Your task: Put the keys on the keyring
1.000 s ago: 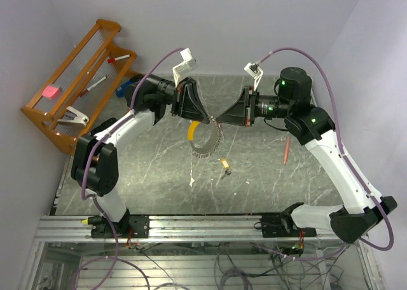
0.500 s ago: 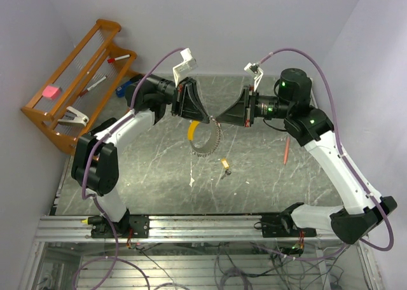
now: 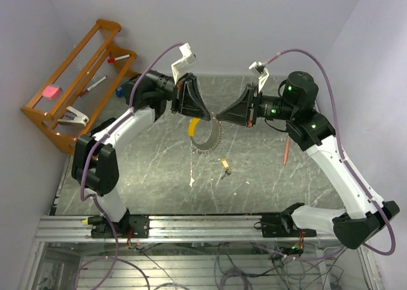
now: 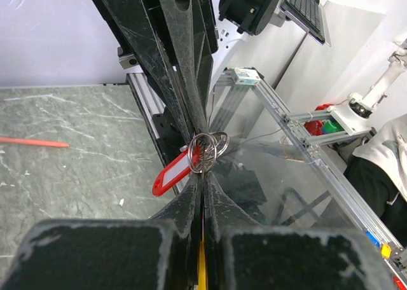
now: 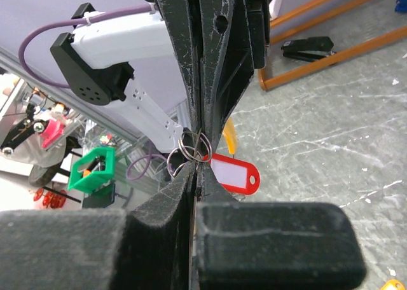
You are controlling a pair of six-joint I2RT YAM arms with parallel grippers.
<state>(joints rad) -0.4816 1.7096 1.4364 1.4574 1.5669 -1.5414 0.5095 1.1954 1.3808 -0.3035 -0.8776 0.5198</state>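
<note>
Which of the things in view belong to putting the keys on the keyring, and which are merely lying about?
For the job: keyring; red tag with small rings, pinched between left pincer and right pincer; yellow key tag.
Lying about: red stick; wooden rack; stapler; pink note.

Keyring (image 3: 215, 138) top hidden behind jaws; key (image 3: 224, 166) detail too small.

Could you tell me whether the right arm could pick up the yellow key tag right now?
Probably not yet: the right gripper is shut on the red-tagged rings, which the left gripper also pinches. The yellow key tag itself lies uncovered on the table.
</note>
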